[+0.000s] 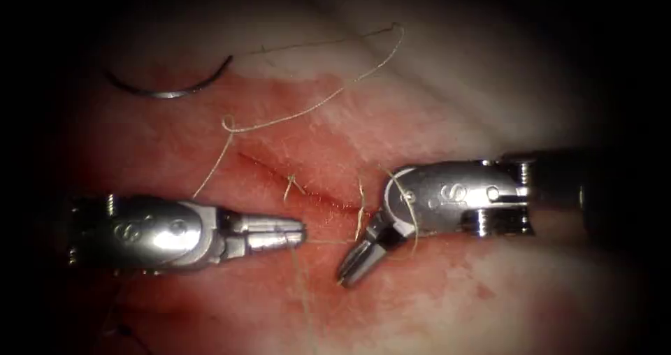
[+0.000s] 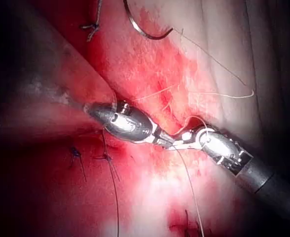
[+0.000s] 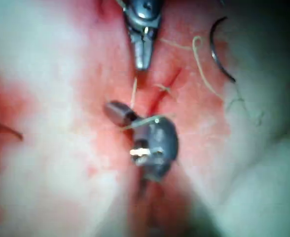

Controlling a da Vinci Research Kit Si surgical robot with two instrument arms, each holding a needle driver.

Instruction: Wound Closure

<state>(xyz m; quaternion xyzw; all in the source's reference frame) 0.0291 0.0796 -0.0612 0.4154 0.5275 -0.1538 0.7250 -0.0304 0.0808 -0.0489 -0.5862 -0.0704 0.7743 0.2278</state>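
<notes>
Steel needle (image 1: 168, 89) free on tissue (image 1: 489, 103), upper left; stiff, slippery, best gripped mid-curve. Left tool (image 1: 297, 230) clamped on limp thread (image 1: 328, 242); right tool (image 1: 358, 263) wrapped, seemingly closed, grasp unclear.

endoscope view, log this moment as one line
left tool: shut on thread | right tool: thread looped round it | needle: free on tissue, left of cut

left tool (image 1: 297, 230): thread (image 1: 328, 242) meets the tip; too fine to tell if it's gripped
right tool (image 1: 355, 265): thread lies over its wrist; can't tell if anything sits between the tips
needle (image 1: 170, 89): end farthest from the cut (image 1: 300, 182) fades into shadow
thread: end below left tool too faint to follow
</notes>
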